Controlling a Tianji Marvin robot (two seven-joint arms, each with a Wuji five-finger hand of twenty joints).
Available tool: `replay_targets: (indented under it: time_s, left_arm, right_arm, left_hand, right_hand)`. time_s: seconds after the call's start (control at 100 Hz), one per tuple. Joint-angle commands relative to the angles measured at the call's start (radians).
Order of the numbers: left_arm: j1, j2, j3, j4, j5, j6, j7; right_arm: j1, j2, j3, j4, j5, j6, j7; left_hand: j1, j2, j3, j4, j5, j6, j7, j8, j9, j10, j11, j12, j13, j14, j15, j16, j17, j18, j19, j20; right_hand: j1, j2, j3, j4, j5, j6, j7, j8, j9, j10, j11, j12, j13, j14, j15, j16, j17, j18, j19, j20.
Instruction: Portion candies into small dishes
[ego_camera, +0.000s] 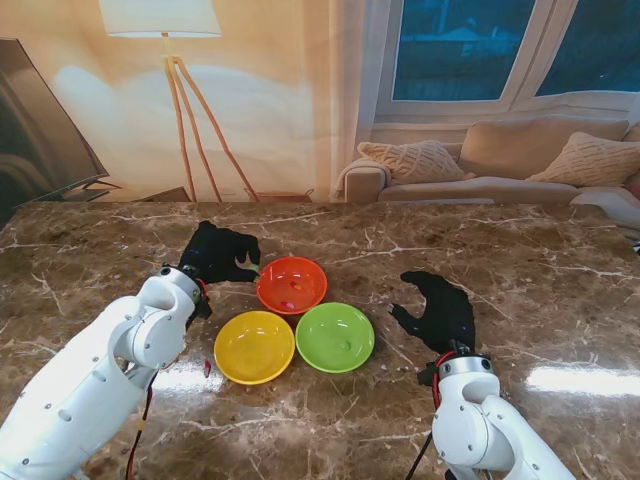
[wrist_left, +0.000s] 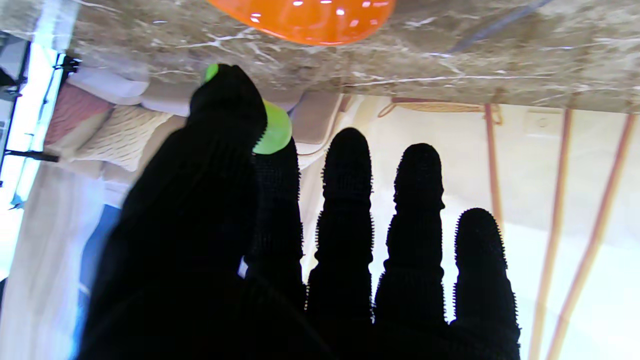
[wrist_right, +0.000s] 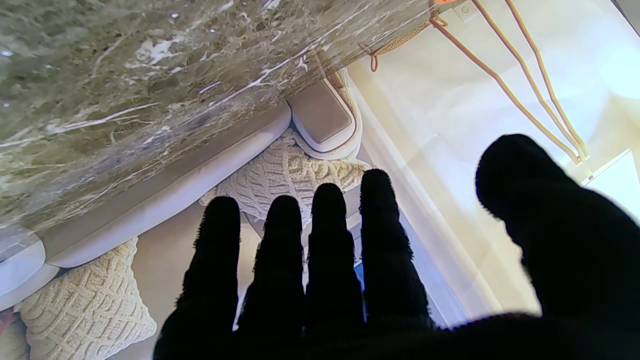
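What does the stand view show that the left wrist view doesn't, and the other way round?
Only the stand view shows the yellow dish, the green dish, the open right hand and a small red piece on the table near the yellow dish. Only the left wrist view shows plainly the green candy pinched between thumb and forefinger; the stand view gives just a green speck there. Both show the left hand, the orange dish and the marble table.
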Motion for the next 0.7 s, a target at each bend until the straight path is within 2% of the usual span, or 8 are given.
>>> replay_targets:
  time_s: [0.0, 0.29, 0.69]
  left_arm:
    - [0.008, -0.016, 0.024, -0.011, -0.010, -0.011, 0.006]
    - [-0.004, -0.034, 0.122, 0.006, -0.063, -0.058, 0.058]
    - [-0.062, -0.046, 0.244, 0.089, -0.112, -0.137, 0.069]
  right_arm:
    - [-0.011, -0.003, 0.003, 0.002, 0.002, 0.002, 0.010]
    - [-0.017, -0.004, 0.012, -0.002, 0.000, 0.002, 0.000]
    - [-0.025, -0.005, 0.019, -0.005, 0.000, -0.001, -0.007]
  left_hand:
    - [0.062, 0.051, 0.013, 0.017, 0.062, -0.038, 0.038, 0.018, 0.022, -0.016, -0.006, 0.014, 0.017, 0.000, -0.015, -0.011, -0.023, 0.038, -0.006, 0.007]
    - [0.059, 0.048, 0.015, 0.016, 0.065, -0.040, 0.038, 0.016, 0.025, -0.016, -0.006, 0.014, 0.020, -0.001, -0.017, -0.011, -0.026, 0.041, -0.018, 0.003]
    - [0.052, 0.039, 0.016, 0.012, 0.071, -0.058, 0.037, 0.005, 0.020, -0.025, 0.001, 0.019, 0.002, 0.000, -0.031, -0.014, -0.040, 0.040, -0.048, -0.004]
  right_hand:
    - [-0.011, -0.009, 0.018, 0.032, 0.003, -0.024, 0.008, -0.008, -0.027, 0.000, -0.011, 0.007, -0.028, 0.002, 0.001, 0.017, 0.000, -0.003, 0.007, 0.027]
    - [-0.010, -0.010, 0.018, 0.032, 0.004, -0.023, 0.008, -0.008, -0.028, 0.001, -0.011, 0.007, -0.026, 0.003, 0.002, 0.017, 0.000, -0.002, 0.007, 0.027]
    - [-0.009, -0.013, 0.018, 0.031, 0.004, -0.026, 0.009, -0.008, -0.028, 0.000, -0.011, 0.007, -0.025, 0.003, 0.002, 0.018, 0.000, -0.002, 0.007, 0.028]
